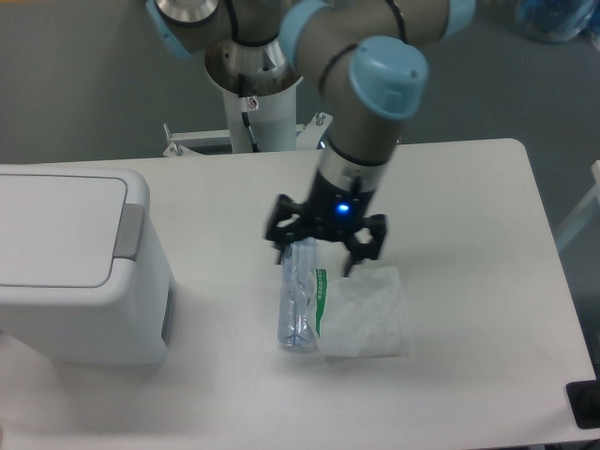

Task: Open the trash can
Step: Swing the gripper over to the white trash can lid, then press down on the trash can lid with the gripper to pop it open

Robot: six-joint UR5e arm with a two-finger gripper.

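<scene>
White trash can sits lid down, well left of the spread, empty fingers. Gripper hovers over a bottle; best to press the grey tab squarely.

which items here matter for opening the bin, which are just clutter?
Job:
- trash can, lid shut, grey push tab on its right edge
- hand, open, empty, above the bottle's cap end

Clutter:
- bottle, lying on the table
- plastic bag with green stripe, right beside the bottle
</scene>
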